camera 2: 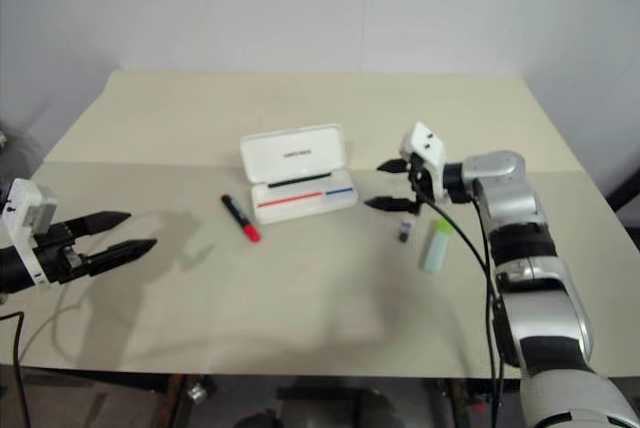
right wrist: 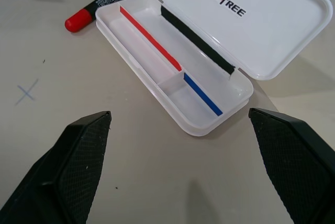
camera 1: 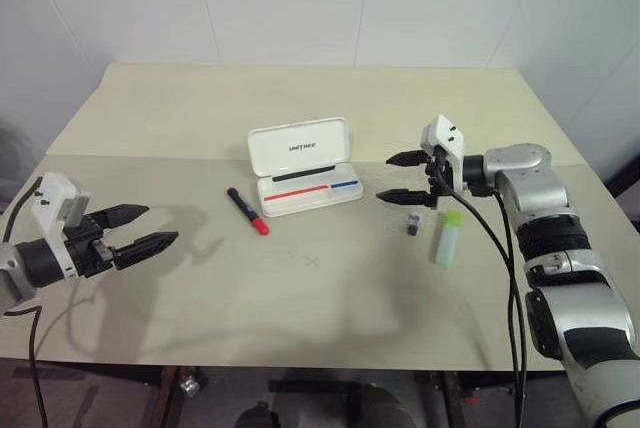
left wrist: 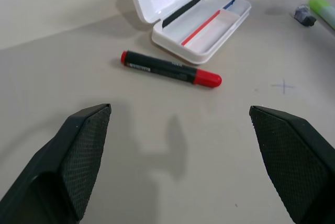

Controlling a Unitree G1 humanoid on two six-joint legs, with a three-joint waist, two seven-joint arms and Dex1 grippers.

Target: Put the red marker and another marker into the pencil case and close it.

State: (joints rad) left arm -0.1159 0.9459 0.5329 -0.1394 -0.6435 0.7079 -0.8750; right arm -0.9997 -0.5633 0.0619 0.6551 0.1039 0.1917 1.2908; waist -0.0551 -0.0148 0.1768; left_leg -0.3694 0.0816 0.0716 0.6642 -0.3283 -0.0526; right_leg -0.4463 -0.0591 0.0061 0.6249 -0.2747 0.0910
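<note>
— Pale beige table (camera 1: pixel 200 298) against white walls, lit evenly. Anything in the middle?

— White pencil case (camera 1: pixel 303 178), lid swung up and back, "UNITREE" lettering on the inside of the lid, tray lying flat toward the near side. Thin red and blue line along the tray's divider. Nothing inside the tray.

— And the red marker (camera 1: pixel 247 211)?

— Flat on the table just to the left of the case, near its left end but apart from it. Black barrel, red cap pointing toward the near edge, lying at a slant.

— The other marker?

— Pale green highlighter (camera 1: pixel 447 237), to the right of the case and well apart from it, yellow-green cap at the far end. Just beside it on the left, a tiny dark grey stub (camera 1: pixel 412 224), not touching.

— Left gripper (camera 1: pixel 138 229)?

— Low over the left part of the table, well short of the red marker, black fingers spread wide, holding nothing. Aimed toward the marker and the case, as seen from the left wrist.

— Right gripper (camera 1: pixel 405 177)?

— Raised just right of the case, pointing left at it, one finger above the other, gaping fully, empty. Above and just beyond the grey stub and the highlighter, clear of both. Faint pencilled cross (camera 1: pixel 312 261) on the table in front of the case.
</note>
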